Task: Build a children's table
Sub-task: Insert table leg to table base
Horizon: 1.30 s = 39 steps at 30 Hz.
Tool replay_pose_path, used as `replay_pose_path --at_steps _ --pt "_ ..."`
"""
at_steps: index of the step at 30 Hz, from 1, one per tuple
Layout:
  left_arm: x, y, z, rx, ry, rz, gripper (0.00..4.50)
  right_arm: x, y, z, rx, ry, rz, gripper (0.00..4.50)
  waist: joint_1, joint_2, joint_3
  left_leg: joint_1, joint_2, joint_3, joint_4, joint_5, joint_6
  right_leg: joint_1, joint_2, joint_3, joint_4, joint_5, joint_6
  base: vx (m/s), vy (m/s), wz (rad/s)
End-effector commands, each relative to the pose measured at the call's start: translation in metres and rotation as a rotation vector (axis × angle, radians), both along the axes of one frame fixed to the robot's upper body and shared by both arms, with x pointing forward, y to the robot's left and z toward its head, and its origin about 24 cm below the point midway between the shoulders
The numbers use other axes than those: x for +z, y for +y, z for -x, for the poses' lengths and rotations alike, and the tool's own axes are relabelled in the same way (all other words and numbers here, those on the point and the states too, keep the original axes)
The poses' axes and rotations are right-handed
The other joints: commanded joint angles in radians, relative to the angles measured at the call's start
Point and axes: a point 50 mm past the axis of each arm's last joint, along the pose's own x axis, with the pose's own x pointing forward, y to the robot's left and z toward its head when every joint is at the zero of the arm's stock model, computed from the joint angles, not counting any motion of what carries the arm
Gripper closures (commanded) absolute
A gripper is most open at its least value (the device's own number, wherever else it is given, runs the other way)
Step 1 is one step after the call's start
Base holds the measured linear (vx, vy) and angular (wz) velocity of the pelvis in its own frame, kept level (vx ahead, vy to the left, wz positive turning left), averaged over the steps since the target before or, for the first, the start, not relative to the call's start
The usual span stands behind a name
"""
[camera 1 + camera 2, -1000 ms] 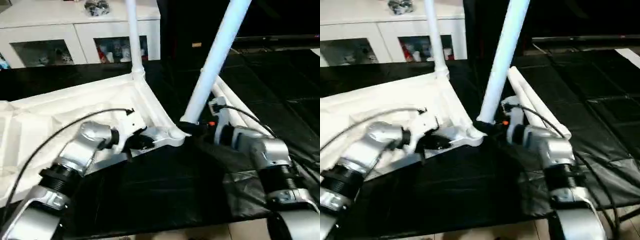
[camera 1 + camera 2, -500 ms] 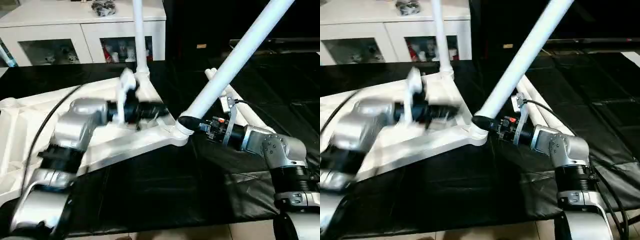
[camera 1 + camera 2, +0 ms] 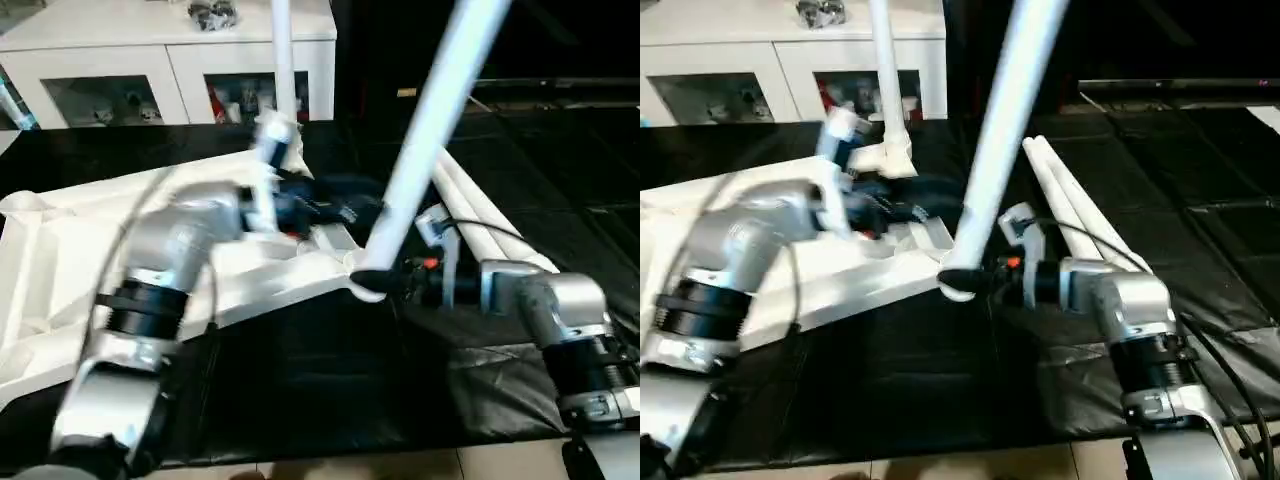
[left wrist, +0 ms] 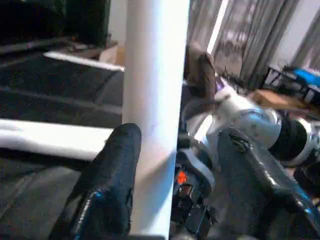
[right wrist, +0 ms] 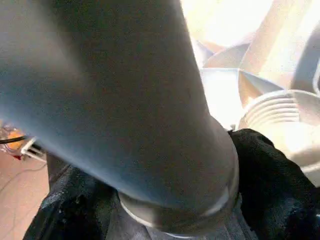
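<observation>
**A:** What is the right gripper (image 3: pixel 385 278) doing?

**B:** It is clamped on the foot of the leaning leg (image 3: pixel 425 140), its black fingers (image 5: pixel 272 175) wrapping the tube just above the end. The right wrist view has the threaded corner socket (image 5: pixel 282 122) right beside that end, so I judge the grip low on purpose: it steers the tip toward the socket.

**A:** And the left gripper (image 4: pixel 175 170)?

**B:** Its jaws stand apart on either side of the same leg, one finger (image 4: pixel 112 175) close against the tube, not squeezing. Probably it is there to steady or turn the leg.

**A:** Where is the table itself?

**B:** The tabletop (image 3: pixel 60 260) lies upside down on the black-covered work table (image 3: pixel 320 390), at nine o'clock from the right gripper, ribbed side up so the sockets face upward. One fitted leg (image 3: pixel 283 60) already stands upright at its far corner, around eleven o'clock. Two spare legs (image 3: pixel 490 215) lie at about one o'clock, near the right arm.
</observation>
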Motion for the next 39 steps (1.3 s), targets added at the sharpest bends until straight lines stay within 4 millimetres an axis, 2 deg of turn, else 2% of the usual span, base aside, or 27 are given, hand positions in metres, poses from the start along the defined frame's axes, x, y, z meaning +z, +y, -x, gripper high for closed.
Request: replay_pose_path --at_steps 1,3,4,5,7,10,14,15,17,20,23,25,26,28,31,34,35,36,37,39 --pt "-0.004 -0.007 0.003 -0.01 0.0 -0.035 1.46 0.005 0.004 0.001 0.029 -0.045 0.009 1.44 0.004 -0.024 -0.081 -0.002 0.021 0.003 -0.054 -0.029 0.058 0.074 -0.062 0.064 -0.065 -0.232 -0.134 0.0 0.0 0.0" --pt "-0.009 -0.011 0.002 0.013 0.012 -0.061 1.37 0.002 0.004 0.001 0.036 -0.05 0.03 1.44 0.003 -0.024 -0.081 -0.002 0.02 0.002 -0.054 -0.029 0.058 0.073 -0.06 0.064 -0.065 -0.238 -0.13 0.0 0.0 0.0" --pt "-0.01 -0.012 0.0 0.033 0.015 -0.065 1.29 0.002 0.005 0.002 0.038 -0.051 0.033 1.44 0.003 -0.015 -0.081 -0.002 0.021 0.0 -0.053 -0.03 0.056 0.073 -0.06 0.062 -0.064 -0.24 -0.129 0.0 0.0 0.0" --pt "-0.011 -0.012 -0.001 0.047 0.017 -0.067 1.15 0.001 0.005 0.002 0.04 -0.051 0.035 1.44 0.001 -0.019 -0.08 -0.002 0.02 0.002 -0.053 -0.035 0.057 0.073 -0.058 0.062 -0.068 -0.242 -0.125 0.0 0.0 0.0" --pt "-0.011 -0.012 -0.003 0.067 0.017 -0.065 1.03 0.001 0.005 0.002 0.041 -0.052 0.038 1.44 0.003 -0.018 -0.082 -0.001 0.02 0.001 -0.053 -0.042 0.057 0.074 -0.059 0.062 -0.068 -0.246 -0.124 0.0 0.0 0.0" --pt "-0.009 -0.012 -0.01 0.14 0.036 -0.04 0.69 0.0 0.004 0.003 0.044 -0.056 0.055 1.44 0.002 -0.021 -0.083 -0.001 0.02 0.0 -0.052 -0.04 0.059 0.074 -0.059 0.062 -0.066 -0.227 -0.132 0.0 0.0 0.0" --pt "-0.006 -0.015 -0.011 0.171 0.067 0.015 0.45 -0.001 0.005 0.003 0.05 -0.061 0.069 1.44 0.003 -0.023 -0.085 -0.002 0.021 0.0 -0.05 -0.024 0.066 0.076 -0.059 0.062 -0.062 -0.198 -0.146 0.0 0.0 0.0" --pt "-0.005 -0.017 -0.012 0.176 0.085 0.039 0.24 -0.001 0.005 0.003 0.051 -0.064 0.073 1.44 0.003 -0.023 -0.085 -0.003 0.021 0.0 -0.05 -0.019 0.069 0.076 -0.06 0.062 -0.06 -0.19 -0.15 0.0 0.0 0.0" --pt "-0.005 -0.018 -0.011 0.17 0.099 0.057 0.74 0.0 0.005 0.003 0.05 -0.065 0.073 1.44 0.005 -0.023 -0.086 -0.003 0.02 0.001 -0.049 -0.019 0.074 0.076 -0.06 0.062 -0.06 -0.189 -0.155 0.0 0.0 0.0" --pt "-0.005 -0.021 -0.01 0.175 0.152 0.104 0.71 0.0 0.005 0.002 0.046 -0.07 0.074 1.44 0.005 -0.023 -0.085 -0.003 0.02 0.001 -0.048 -0.023 0.076 0.076 -0.06 0.061 -0.062 -0.204 -0.155 0.0 0.0 0.0" --pt "-0.007 -0.023 -0.009 0.179 0.154 0.102 1.31 0.0 0.006 0.001 0.042 -0.074 0.074 1.44 0.004 -0.024 -0.085 -0.004 0.019 0.0 -0.048 -0.022 0.08 0.076 -0.059 0.061 -0.063 -0.21 -0.144 0.0 0.0 0.0" --pt "-0.008 -0.023 -0.01 0.2 0.152 0.098 1.11 0.0 0.006 0.0 0.04 -0.077 0.073 1.44 0.005 -0.024 -0.084 -0.003 0.019 -0.001 -0.049 -0.021 0.079 0.077 -0.059 0.061 -0.064 -0.214 -0.141 0.0 0.0 0.0" --pt "-0.009 -0.022 -0.01 0.214 0.155 0.098 1.17 0.0 0.006 0.0 0.038 -0.08 0.073 1.44 0.005 -0.025 -0.085 -0.003 0.019 0.0 -0.048 -0.019 0.079 0.076 -0.058 0.061 -0.064 -0.214 -0.14 0.0 0.0 0.0" --pt "-0.009 -0.022 -0.012 0.238 0.154 0.104 1.74 0.0 0.006 -0.001 0.035 -0.085 0.071 1.44 0.004 -0.024 -0.085 -0.003 0.019 -0.001 -0.048 -0.017 0.08 0.076 -0.058 0.061 -0.062 -0.204 -0.141 0.0 0.0 0.0" --pt "-0.008 -0.02 -0.016 0.274 0.156 0.112 1.5 0.001 0.005 -0.002 0.028 -0.092 0.072 1.44 0.004 -0.025 -0.086 -0.003 0.019 0.0 -0.047 -0.014 0.082 0.076 -0.057 0.061 -0.062 -0.2 -0.144 0.0 0.0 0.0" --pt "-0.006 -0.018 -0.019 0.304 0.155 0.121 2.2 0.002 0.005 -0.003 0.022 -0.098 0.067 1.44 0.003 -0.028 -0.086 -0.004 0.018 0.0 -0.047 -0.012 0.085 0.077 -0.057 0.06 -0.062 -0.199 -0.139 0.0 0.0 0.0" --pt "-0.005 -0.017 -0.02 0.313 0.154 0.127 2.13 0.002 0.005 -0.003 0.019 -0.1 0.067 1.45 0.004 -0.027 -0.087 -0.002 0.018 0.0 -0.047 -0.012 0.085 0.076 -0.058 0.061 -0.062 -0.2 -0.14 0.0 0.0 0.0" --pt "-0.003 -0.016 -0.022 0.326 0.152 0.137 1.93 0.002 0.005 -0.004 0.016 -0.104 0.068 1.45 0.004 -0.03 -0.086 -0.003 0.018 0.001 -0.046 -0.008 0.088 0.076 -0.057 0.061 -0.062 -0.199 -0.142 0.0 0.0 0.0" --pt "-0.003 -0.016 -0.022 0.328 0.152 0.138 1.9 0.002 0.005 -0.004 0.015 -0.105 0.069 1.46 0.004 -0.028 -0.086 -0.004 0.016 0.001 -0.045 -0.01 0.09 0.076 -0.056 0.06 -0.062 -0.198 -0.138 0.0 0.0 0.0" --pt "-0.001 -0.015 -0.023 0.344 0.148 0.149 2.4 0.003 0.005 -0.005 0.016 -0.112 0.07 1.47 0.005 -0.024 -0.087 -0.002 0.019 0.0 -0.045 -0.005 0.087 0.076 -0.058 0.06 -0.06 -0.194 -0.142 0.0 0.0 0.0"
